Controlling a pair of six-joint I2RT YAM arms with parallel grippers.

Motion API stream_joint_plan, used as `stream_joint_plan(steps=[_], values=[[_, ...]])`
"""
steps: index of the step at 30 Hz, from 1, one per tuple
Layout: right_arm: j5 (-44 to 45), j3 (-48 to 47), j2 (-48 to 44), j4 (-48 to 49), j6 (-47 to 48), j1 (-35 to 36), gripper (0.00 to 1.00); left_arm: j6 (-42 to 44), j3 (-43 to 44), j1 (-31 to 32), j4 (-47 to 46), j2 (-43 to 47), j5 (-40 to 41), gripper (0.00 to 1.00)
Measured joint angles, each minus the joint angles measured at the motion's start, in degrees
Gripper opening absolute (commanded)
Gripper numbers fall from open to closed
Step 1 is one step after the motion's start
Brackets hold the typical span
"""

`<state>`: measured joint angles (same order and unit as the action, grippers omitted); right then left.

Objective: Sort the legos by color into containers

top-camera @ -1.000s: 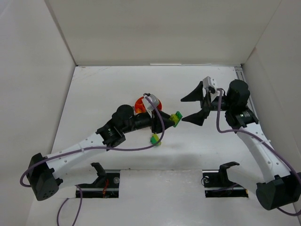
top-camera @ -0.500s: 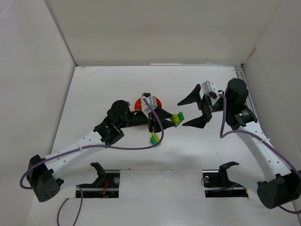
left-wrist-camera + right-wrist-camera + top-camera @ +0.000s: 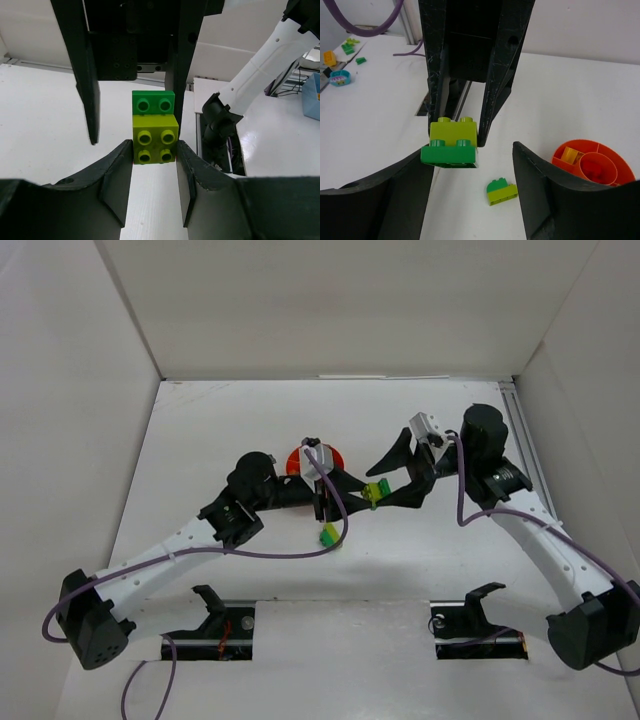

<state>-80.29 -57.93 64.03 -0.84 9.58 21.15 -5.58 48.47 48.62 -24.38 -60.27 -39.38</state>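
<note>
The left jaws are gripping the lime half of a lime-and-green brick [image 3: 154, 127], while the right jaws are standing open either side of its green half

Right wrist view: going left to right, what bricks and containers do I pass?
Far-off bits → held green-lime stack → loose green-lime stack on the table → orange dish.
</note>
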Motion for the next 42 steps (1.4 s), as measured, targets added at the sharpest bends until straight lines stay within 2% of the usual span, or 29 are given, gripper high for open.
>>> stream_joint_plan(steps=[6,12,13,14,23,25,30,34,37,38,42], values=[[-0.3,-0.2,0.1,0.0,-0.3,0.3,0.62,0.2,0.0,0.0,0.2,1.0,1.8,0.0],[-0.3,-0.2,0.6,0.0,-0.4,0.3,0.65,0.3,-0.1,0.0,-0.3,4.6,4.2,0.0],[-0.3,-0.2,0.6,0.0,-0.3,0.3,0.68,0.3,-0.1,0.1,-0.4,5.2,4.4,0.0],[-0.3,-0.2,0.6,0.0,-0.3,0.3,0.74,0.4,-0.1,0.1,-0.7,5.7,4.5,0.0],[-0.3,-2.6,0.6,-0.2,0.1,1.3,0.78,0.1,-0.1,0.1,-1.2,4.7,3.5,0.0],[-0.3,-3.4,0.6,-0.2,0.2,1.4,0.7,0.0,-0.1,0.1,-1.2,4.4,3.4,0.0],[-0.4,-4.4,1.2,-0.1,0.2,2.0,0.6,-0.3,-0.1,0.1,-1.6,4.4,3.2,0.0],[-1.2,-4.4,1.9,-0.2,0.0,2.4,0.55,-0.3,-0.1,0.0,-1.6,4.3,3.5,0.0],[-2.0,-4.4,2.3,-0.2,0.0,2.6,0.45,-0.4,-0.2,0.0,-1.6,4.1,3.7,0.0],[-2.3,-4.4,2.4,-0.2,-0.1,2.6,0.4,-0.4,-0.2,-0.1,-1.6,4.1,3.8,0.0],[-2.7,-4.6,2.4,-0.1,0.3,2.6,0.01,-0.7,-0.5,-0.1,-2.3,4.2,4.3,0.0]])
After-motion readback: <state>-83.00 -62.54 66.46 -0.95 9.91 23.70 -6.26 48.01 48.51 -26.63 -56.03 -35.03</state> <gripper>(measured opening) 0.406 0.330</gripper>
